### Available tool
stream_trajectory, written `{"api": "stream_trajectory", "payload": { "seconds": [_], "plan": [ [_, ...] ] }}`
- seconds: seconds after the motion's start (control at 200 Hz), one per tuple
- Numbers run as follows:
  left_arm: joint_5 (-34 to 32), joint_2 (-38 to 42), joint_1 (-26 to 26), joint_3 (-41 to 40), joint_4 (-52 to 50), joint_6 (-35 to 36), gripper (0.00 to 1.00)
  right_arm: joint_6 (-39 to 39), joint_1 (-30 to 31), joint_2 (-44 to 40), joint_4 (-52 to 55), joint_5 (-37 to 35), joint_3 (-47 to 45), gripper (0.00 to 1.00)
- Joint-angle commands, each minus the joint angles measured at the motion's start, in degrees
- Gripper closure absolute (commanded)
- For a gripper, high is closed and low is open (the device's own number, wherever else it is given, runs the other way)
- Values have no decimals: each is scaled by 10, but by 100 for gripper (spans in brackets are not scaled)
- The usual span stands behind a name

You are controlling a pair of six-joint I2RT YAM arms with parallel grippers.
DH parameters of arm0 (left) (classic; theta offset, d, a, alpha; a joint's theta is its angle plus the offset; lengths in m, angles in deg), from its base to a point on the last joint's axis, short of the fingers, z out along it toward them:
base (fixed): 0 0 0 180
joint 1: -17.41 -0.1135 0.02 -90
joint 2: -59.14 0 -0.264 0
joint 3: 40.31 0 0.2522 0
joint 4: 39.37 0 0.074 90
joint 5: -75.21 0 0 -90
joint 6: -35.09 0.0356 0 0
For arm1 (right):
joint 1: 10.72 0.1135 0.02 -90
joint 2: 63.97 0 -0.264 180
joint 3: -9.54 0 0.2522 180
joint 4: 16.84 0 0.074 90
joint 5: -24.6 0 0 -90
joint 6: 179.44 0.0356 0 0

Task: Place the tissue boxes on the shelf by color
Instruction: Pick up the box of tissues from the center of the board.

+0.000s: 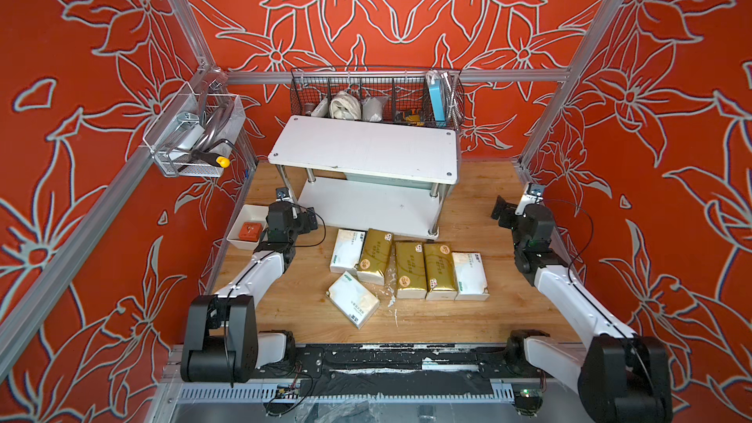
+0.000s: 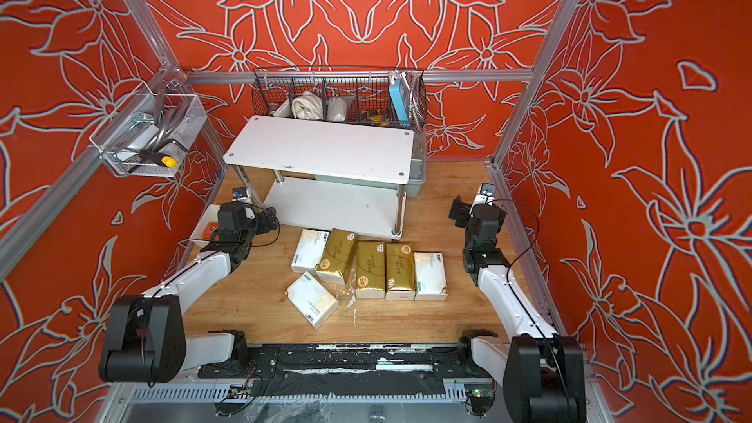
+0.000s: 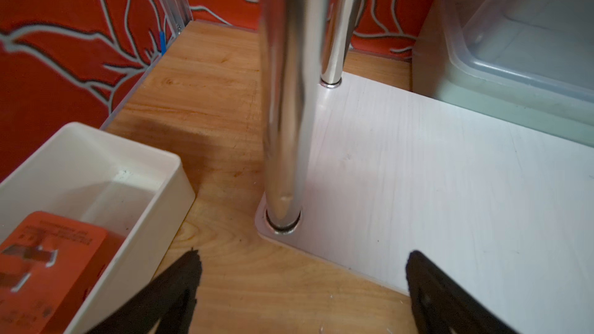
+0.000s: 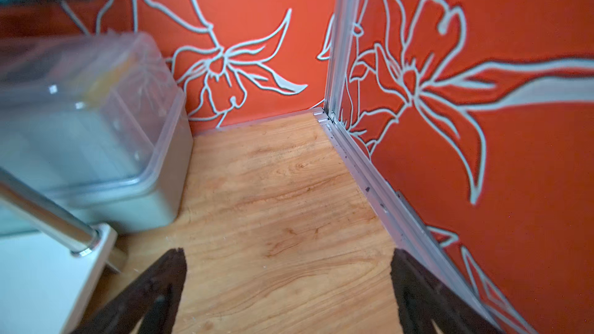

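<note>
On the tabletop (image 1: 468,205), one white tissue box (image 1: 353,299) lies askew nearest the arm bases; just beyond it five tissue boxes (image 1: 410,269) lie side by side, white at each end and three gold between, in front of the shelf (image 1: 366,148). The left hand (image 3: 303,261) and the right hand (image 4: 289,258) flank the shelf, each spread wide and holding nothing. Beside the left hand a white tray (image 1: 252,215) contains an orange block (image 1: 251,232); behind the shelf a wire basket (image 1: 317,91) holds a white bundle (image 1: 345,105) and a blue box (image 1: 435,101).

Left arm (image 1: 260,268), right arm (image 1: 569,290) — white link shells, black joint housings, thin black cables (image 1: 592,223) looping out; black tapered fingers (image 3: 173,293); wrist camera (image 1: 533,192) white-bodied.
</note>
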Motion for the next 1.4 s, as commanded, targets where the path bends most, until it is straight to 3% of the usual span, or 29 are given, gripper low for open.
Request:
{"api": "stream_trajectory", "payload": {
  "seconds": [0.0, 0.25, 0.49, 0.681, 0.891, 1.186, 1.396],
  "plan": [
    [-16, 55, 5, 22, -138, -75, 2, 151, -5, -52, 109, -10, 6, 1],
    [-32, 164, 64, 57, -351, -204, 2, 220, -5, -110, 249, 160, 44, 1],
    [-38, 252, 136, 58, -505, -265, 2, 236, 18, -187, 341, 322, 28, 2],
    [8, 282, 185, 44, -534, -296, 2, 164, 117, -219, 506, 297, 83, 1],
    [41, 274, 244, 49, -527, -301, 2, 167, 197, -233, 597, 274, 96, 1],
    [35, 173, 334, 81, -479, -289, 2, 142, 252, -188, 651, 210, 103, 1],
    [34, 70, 380, 132, -451, -251, 2, 134, 277, -144, 629, 215, 110, 1]
  ]
}}
